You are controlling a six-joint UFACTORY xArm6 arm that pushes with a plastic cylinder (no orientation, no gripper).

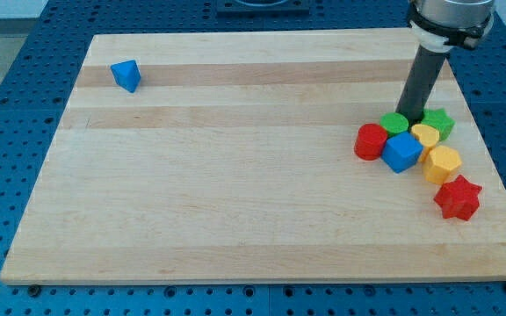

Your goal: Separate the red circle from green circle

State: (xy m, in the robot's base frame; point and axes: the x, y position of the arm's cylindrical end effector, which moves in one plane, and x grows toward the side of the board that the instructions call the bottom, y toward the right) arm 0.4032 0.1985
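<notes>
The arm enters from the view's top right, its grey collar cut by the frame edge, and the dark rod drops almost straight down, leaning slightly toward the view's left. My tip (pixel 410 118) meets the wooden board (pixel 235 219) just behind the cluster of blocks, touching or very nearly touching the back of the green circle (pixel 395 123) — between it and the green star (pixel 437 122). There is no claw here to open or close; the rod simply ends in a plain tip.

The red circle (pixel 371 141) sits at the view's left edge of the cluster, pressed against the green circle's lower left side and against the blue cube (pixel 401 152). To the right of the cube lie a yellow heart-like block (pixel 426 135) and, below it, a yellow hexagon (pixel 442 163), all packed together. A red star (pixel 458 197) rests just below the hexagon, nearest the view's bottom right.

Well apart, near the board's top left corner, stands a lone blue triangular block (pixel 126 75).
</notes>
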